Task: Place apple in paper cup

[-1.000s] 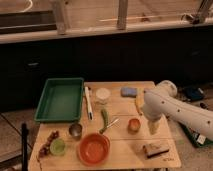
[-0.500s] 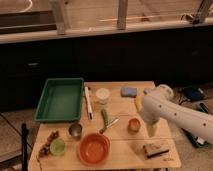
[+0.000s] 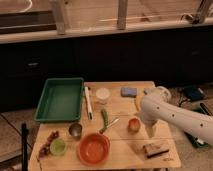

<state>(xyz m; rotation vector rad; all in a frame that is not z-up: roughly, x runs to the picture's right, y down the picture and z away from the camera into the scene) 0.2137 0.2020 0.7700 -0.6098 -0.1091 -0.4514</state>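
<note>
Reach step, nothing grabbed yet. My gripper (image 3: 150, 131) hangs tip-down over the right part of the table (image 3: 122, 152), just beside the apple (image 3: 133, 125), and my fingers are spread wide with nothing between them. The apple sits alone on the wood, on the side of me that faces the table's middle. The paper cup (image 3: 103, 95) stands upright further back, between the white stick (image 3: 88, 102) by the green tray (image 3: 60, 100) and the blue sponge (image 3: 128, 91), well apart from the apple. As I read it, the next move is a small sideways shift to straddle the fruit, then down and a squeeze. After that comes a lift and a carry back over the green pod (image 3: 104, 119). The cup looks barely wider than the apple, so I'd want to be dead centre before letting go, or it may tip.
</note>
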